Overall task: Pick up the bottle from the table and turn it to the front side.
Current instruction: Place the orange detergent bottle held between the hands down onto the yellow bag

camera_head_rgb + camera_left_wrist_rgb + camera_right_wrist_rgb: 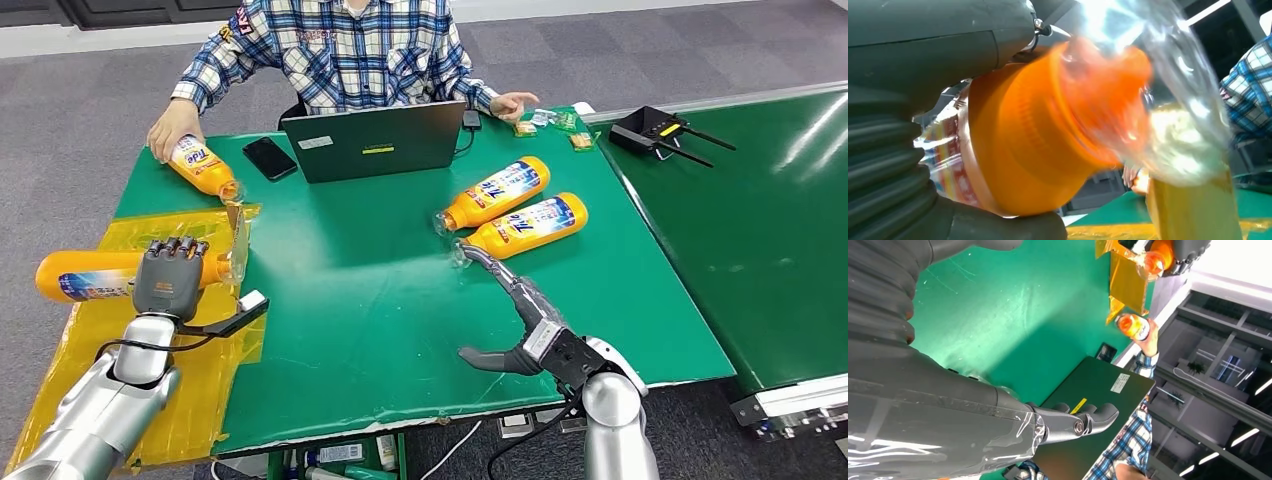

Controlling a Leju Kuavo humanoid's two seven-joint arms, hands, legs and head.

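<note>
Bottle [85,277] held by the left hand [167,277] lies with its long axis level and roughly parallel to the table's near edge, base pointing out past the left edge of the table [380,290] and its orange neck and clear cap end pointing inward toward the green surface. The hand's fingers wrap over the bottle near its shoulder, above the yellow sheet [190,390] spread along the table's left edge; in the left wrist view the orange shoulder and the blurred clear cap [1168,90] sit right against the thumb. The right hand [520,325] hovers over the near right part of the table, fingers stretched out and spread from the thumb, holding nothing, its fingertips close to the cap end of the nearer of two bottles [520,210] that lie side by side toward the far right, caps pointing left and toward the near edge. A laptop [375,140] stands at the middle of the far edge with a phone [269,158] just left of it. A person in a plaid shirt [340,50] sits behind it, one hand resting on a fourth bottle [202,166] at the far left corner. Small packets [550,122] lie near the far right corner.
</note>
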